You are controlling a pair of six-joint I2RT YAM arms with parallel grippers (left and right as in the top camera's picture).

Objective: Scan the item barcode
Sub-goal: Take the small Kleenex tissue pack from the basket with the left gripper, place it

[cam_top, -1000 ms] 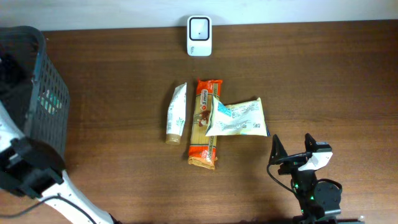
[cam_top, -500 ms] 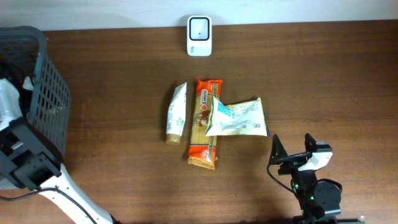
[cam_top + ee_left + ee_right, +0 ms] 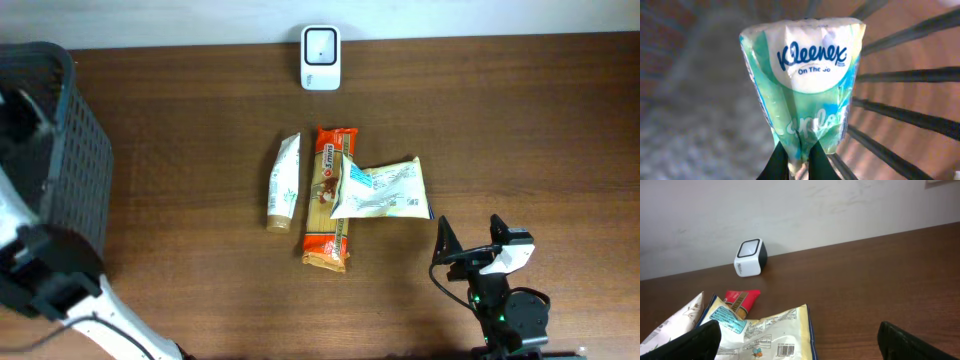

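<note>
Left gripper (image 3: 796,161) is pinched tight on the near edge of the Kleenex pack (image 3: 807,75), down among the bars of the basket (image 3: 900,75). It's a thin grip, so I'd lift straight up and slowly, clear of the bars, then hunt for the barcode; none shows on this face. Right gripper (image 3: 470,248) sits wide open, holding nothing. Beyond lies the brown wooden table (image 3: 520,120), with the scanner (image 3: 321,44) at its far edge and a pale wall (image 3: 790,210) behind.

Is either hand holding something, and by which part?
The left hand pinches the Kleenex pack by its lower end. The right hand is open and holds nothing.
</note>
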